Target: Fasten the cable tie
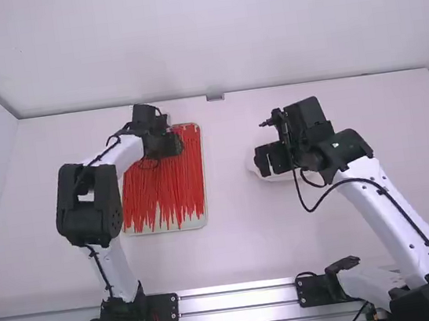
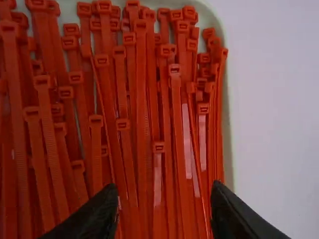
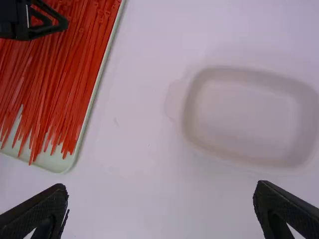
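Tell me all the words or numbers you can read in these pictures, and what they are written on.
There are none to read.
Ties: plain orange, no print.
Tray: no label.
Dish: plain white, no marks.
Table: no writing or signs.

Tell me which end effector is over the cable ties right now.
The left end effector, half open above the red cable ties on their tray; the right end effector hangs open near the empty white dish.
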Tool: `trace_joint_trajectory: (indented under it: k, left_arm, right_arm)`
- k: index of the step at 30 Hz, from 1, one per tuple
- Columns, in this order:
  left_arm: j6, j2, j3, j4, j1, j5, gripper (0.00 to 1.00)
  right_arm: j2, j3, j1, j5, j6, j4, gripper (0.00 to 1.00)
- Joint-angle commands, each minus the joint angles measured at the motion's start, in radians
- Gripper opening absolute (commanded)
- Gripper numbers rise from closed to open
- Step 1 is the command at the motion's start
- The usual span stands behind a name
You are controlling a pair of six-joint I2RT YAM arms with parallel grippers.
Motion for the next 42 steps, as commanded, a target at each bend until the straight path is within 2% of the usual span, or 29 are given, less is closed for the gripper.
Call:
trace_joint_trajectory:
  k: [1,7,14,22,35,38,39,42]
  left_arm:
    - [0.015,0.029,-0.002,0.000,-0.018,-0.019,0.50]
    - [0.016,0.029,0.019,-0.026,-0.018,-0.058,0.51]
    - [0.016,0.029,0.116,-0.126,-0.018,-0.209,0.53]
    - [0.019,0.043,0.137,-0.103,0.010,-0.192,0.51]
    - [0.015,0.108,0.136,-0.070,-0.013,-0.176,0.42]
    - [0.015,0.108,0.136,-0.067,-0.005,-0.177,0.33]
    - [0.015,0.108,0.136,-0.067,-0.005,-0.177,0.26]
    - [0.015,0.113,0.136,-0.059,-0.002,-0.197,0.24]
  right_arm:
    - [0.007,0.032,-0.002,-0.003,0.003,-0.003,1.00]
    - [0.007,0.032,-0.002,-0.003,0.003,-0.004,1.00]
    - [0.007,0.032,0.000,-0.003,0.003,-0.016,0.99]
    - [0.007,0.032,0.000,-0.003,0.003,-0.039,0.99]
    - [0.007,0.032,-0.006,-0.003,0.003,-0.055,0.99]
    - [0.007,0.032,-0.011,-0.003,0.003,-0.063,1.00]
    - [0.007,0.032,-0.014,-0.003,0.004,-0.064,1.00]
    - [0.007,0.032,-0.019,0.001,0.029,-0.064,0.99]
